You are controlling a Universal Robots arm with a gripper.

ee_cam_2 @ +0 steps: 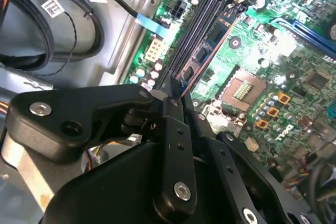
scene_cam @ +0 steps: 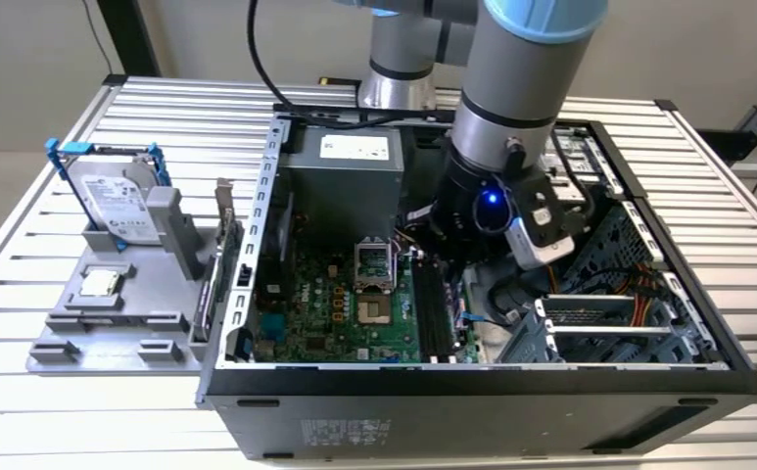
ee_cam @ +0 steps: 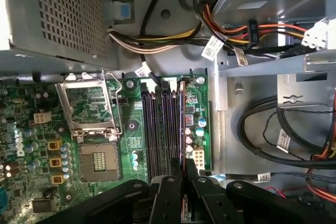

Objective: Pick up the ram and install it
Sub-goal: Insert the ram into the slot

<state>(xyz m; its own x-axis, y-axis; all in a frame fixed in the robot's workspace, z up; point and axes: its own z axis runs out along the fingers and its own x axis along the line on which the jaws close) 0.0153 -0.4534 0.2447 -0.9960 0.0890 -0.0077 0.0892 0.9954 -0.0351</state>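
My gripper is down inside the open computer case, over the black memory slots. In both wrist views it is shut on the ram, a thin dark stick with a reddish edge, seen edge-on. The ram runs out from between the black fingers along the memory slots. It lies in line with the slot nearest the board's edge. Whether it touches that slot, I cannot tell.
An open CPU socket lies beside the slots, and the grey power supply sits behind them. Cable bundles and a drive cage crowd the other side. Outside the case, a grey holder carries a hard drive and a CPU chip.
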